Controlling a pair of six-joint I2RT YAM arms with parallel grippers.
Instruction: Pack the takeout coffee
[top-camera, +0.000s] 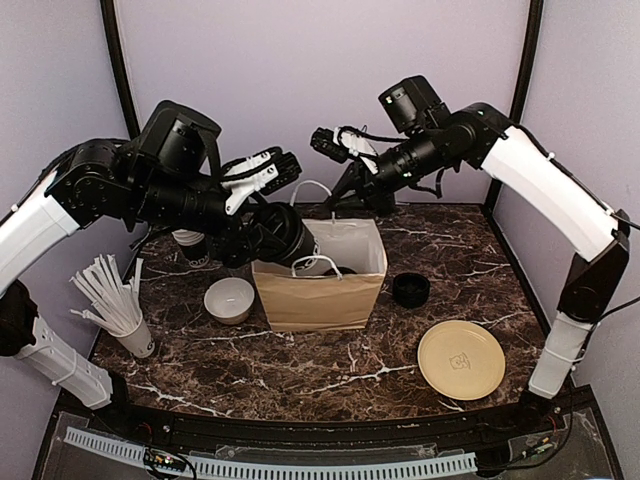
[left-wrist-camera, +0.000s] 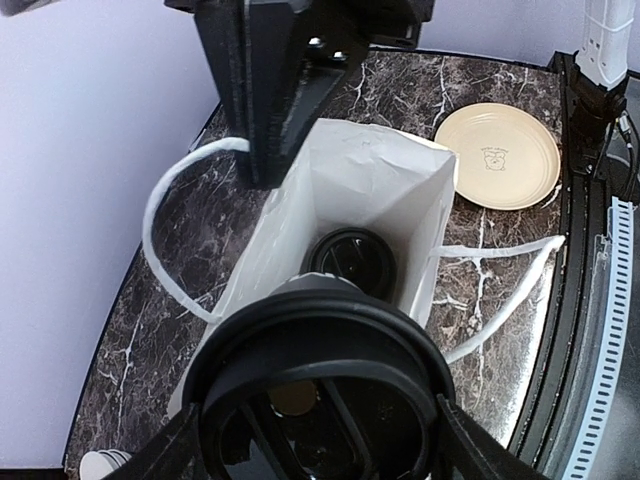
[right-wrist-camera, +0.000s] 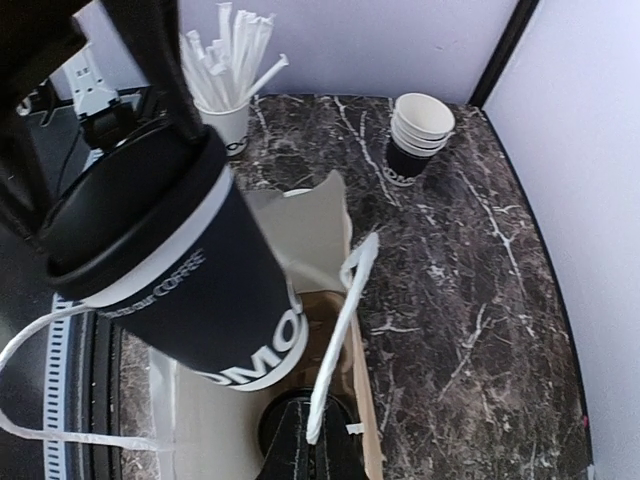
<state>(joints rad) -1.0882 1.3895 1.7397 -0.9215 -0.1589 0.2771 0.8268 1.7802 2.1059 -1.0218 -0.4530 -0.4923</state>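
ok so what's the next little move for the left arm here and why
Probably lower the lidded black paper cup in the left pincer into the brown paper bag: it hangs tilted over the opening, the right pincer pinches a handle, and room seems free beside the black-lidded cup already inside.

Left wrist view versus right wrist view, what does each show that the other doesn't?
Left wrist only: the beige plate and a clear look at the second lidded cup inside the paper bag. Right wrist only: the cup of straws and the white lettering on the held coffee cup. Both: the open bag and that held cup.
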